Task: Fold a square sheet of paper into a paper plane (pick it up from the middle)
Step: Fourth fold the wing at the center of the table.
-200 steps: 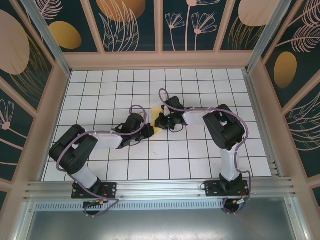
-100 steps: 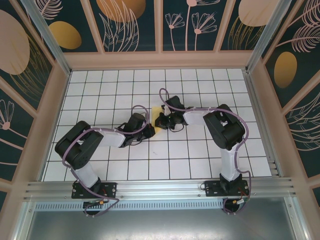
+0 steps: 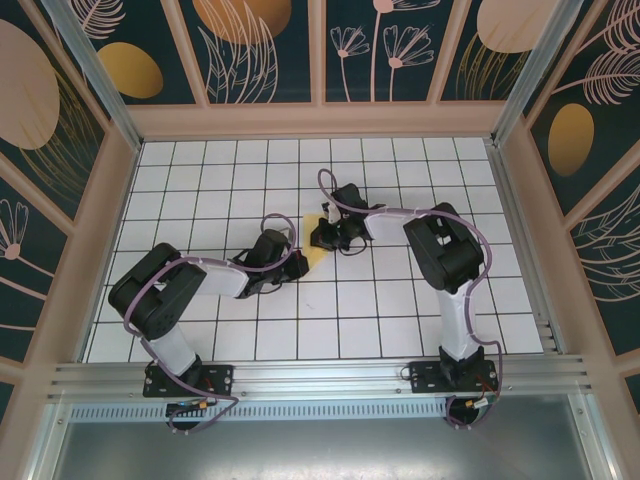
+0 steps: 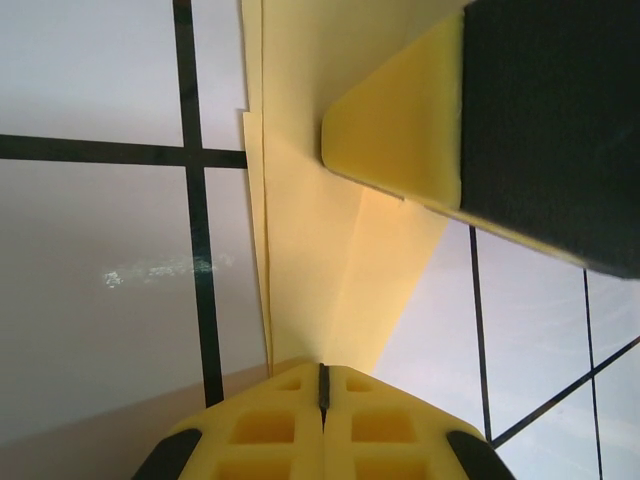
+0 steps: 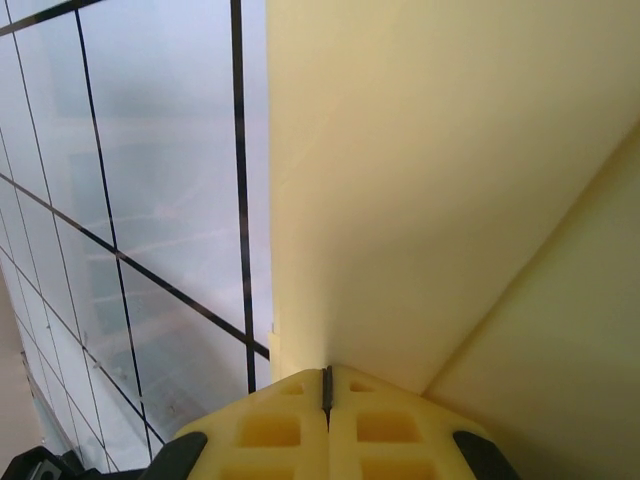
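Yellow paper [image 3: 318,256], one piece, lies folded near the middle of the white grid table [image 3: 400,300], between the tips of the two arms. The two grippers come at it from opposite sides. The left gripper [image 3: 298,262] reaches in from the left and the right gripper [image 3: 322,238] from the right, the two nearly meeting over the sheet.

In the left wrist view the two yellow fingers [image 4: 290,425] are pressed together with only a thin dark seam between them. Their tips touch the near end of the paper, which runs away as a narrow strip with two stepped layer edges along its left side. One finger of the right gripper rests on the far part of the strip.

In the right wrist view its own two fingers [image 5: 380,430] are likewise closed tight, tips against the paper, where one slanted fold line shows. Whether either pair nips a layer cannot be told.
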`<action>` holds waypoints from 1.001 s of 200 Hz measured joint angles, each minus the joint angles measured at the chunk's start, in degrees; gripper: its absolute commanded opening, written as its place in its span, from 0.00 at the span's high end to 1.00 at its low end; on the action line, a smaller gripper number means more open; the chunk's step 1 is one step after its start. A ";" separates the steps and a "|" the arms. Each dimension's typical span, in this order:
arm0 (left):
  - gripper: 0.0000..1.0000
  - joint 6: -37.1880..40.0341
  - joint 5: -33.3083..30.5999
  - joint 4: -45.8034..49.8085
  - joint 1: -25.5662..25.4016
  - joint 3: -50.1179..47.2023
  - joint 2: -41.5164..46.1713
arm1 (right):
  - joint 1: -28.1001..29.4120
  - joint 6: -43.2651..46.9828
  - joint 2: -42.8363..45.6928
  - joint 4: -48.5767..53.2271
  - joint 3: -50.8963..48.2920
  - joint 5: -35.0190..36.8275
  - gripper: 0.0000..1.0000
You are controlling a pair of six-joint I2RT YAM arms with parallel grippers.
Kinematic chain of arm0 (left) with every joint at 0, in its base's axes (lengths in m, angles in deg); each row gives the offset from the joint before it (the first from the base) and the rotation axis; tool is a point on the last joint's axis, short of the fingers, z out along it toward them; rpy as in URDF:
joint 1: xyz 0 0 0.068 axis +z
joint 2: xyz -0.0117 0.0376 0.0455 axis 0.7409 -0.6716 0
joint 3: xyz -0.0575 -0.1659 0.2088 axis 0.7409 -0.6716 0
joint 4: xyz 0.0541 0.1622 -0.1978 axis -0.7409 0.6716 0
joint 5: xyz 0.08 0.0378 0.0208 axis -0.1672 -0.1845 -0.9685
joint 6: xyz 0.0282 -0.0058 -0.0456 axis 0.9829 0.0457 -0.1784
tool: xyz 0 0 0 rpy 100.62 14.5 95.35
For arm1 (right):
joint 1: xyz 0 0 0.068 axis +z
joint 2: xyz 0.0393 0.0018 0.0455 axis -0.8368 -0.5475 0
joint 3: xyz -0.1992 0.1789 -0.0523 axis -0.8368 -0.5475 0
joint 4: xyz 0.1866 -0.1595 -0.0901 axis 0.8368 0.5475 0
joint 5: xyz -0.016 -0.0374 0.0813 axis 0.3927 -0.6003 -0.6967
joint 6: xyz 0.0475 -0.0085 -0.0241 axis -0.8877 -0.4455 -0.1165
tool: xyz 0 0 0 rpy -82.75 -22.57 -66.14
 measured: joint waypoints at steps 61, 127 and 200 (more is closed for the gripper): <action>1.00 0.02 0.31 -0.76 0.00 -0.81 0.35 | -3.48 2.34 -2.62 1.22 3.91 -1.07 0.98; 1.00 0.02 0.33 -1.01 0.00 -0.94 0.37 | -7.78 4.02 -5.16 2.08 7.65 -1.75 0.98; 0.95 0.87 0.79 3.98 -0.02 -1.05 2.95 | -12.20 5.88 -6.40 3.96 13.64 6.29 0.90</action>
